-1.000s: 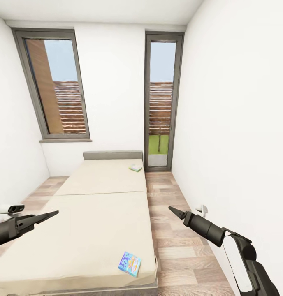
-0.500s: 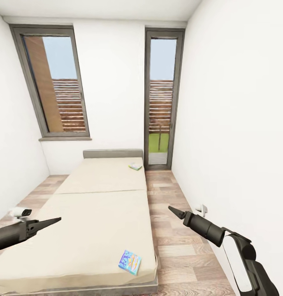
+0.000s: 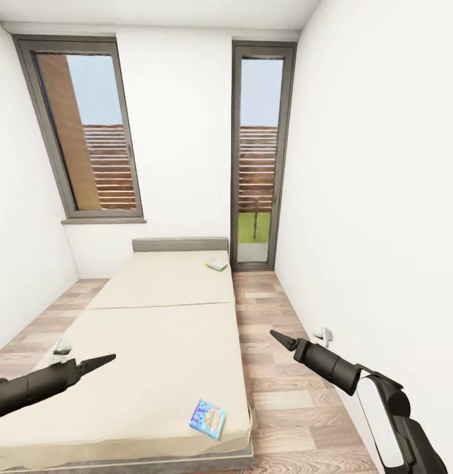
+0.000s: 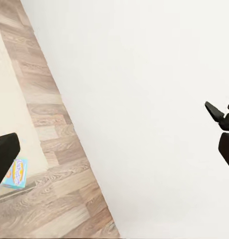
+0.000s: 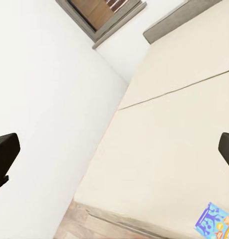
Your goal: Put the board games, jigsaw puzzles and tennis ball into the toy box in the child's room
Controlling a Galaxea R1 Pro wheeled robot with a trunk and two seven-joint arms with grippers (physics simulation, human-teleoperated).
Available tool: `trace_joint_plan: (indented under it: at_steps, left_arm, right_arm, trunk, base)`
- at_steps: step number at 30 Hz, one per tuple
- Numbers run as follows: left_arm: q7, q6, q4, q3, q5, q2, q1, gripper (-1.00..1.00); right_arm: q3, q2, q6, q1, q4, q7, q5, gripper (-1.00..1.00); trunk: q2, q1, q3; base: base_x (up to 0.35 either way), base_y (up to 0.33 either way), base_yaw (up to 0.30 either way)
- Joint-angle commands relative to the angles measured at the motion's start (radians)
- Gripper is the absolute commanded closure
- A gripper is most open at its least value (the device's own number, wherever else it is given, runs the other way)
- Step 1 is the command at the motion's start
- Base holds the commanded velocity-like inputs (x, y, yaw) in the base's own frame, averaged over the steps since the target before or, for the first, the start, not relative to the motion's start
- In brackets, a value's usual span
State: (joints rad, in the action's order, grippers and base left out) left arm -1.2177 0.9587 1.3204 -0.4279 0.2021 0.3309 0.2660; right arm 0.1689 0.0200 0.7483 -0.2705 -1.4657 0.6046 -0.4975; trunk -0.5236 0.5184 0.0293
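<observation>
a blue-green board game (image 3: 208,419) lies flat near the foot corner of the bed (image 3: 154,342); a small pale green-white board game (image 3: 216,265) sits by the grey headboard (image 3: 180,245). the left gripper (image 3: 108,359) hovers over the mattress, the right gripper (image 3: 274,335) over the plank floor (image 3: 286,395); both spread wide, holding nothing

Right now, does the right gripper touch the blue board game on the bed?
Apart. In the head view the right gripper hangs over the floor beside the bed, and bare mattress and floor separate it from the blue board game.
</observation>
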Motion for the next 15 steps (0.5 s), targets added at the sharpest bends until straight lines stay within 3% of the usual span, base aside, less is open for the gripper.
trace_joint_plan:
  at_steps: [1, 7, 15]
  left_arm:
    - [0.029, 0.007, -0.011, 0.011, 0.003, -0.009, 0.001, -1.0]
    - [0.13, -0.006, -0.068, 0.069, 0.002, -0.022, 0.002, -1.0]
    - [0.174, -0.055, -0.13, 0.089, 0.006, -0.023, 0.01, -1.0]
  right_arm:
    - [0.002, 0.0, 0.005, -0.001, 0.0, 0.002, -0.004, -1.0]
    - [0.003, 0.0, 0.008, -0.001, 0.002, 0.002, -0.004, -1.0]
    - [0.004, 0.001, 0.011, -0.001, 0.002, 0.002, -0.008, -1.0]
  trunk:
    - [-0.009, 0.004, 0.005]
    - [-0.051, 0.027, 0.024]
    - [-0.107, 0.058, 0.049]
  base:
    - [0.0, 0.0, 0.0]
    - [0.0, 0.0, 0.0]
    - [0.0, 0.0, 0.0]
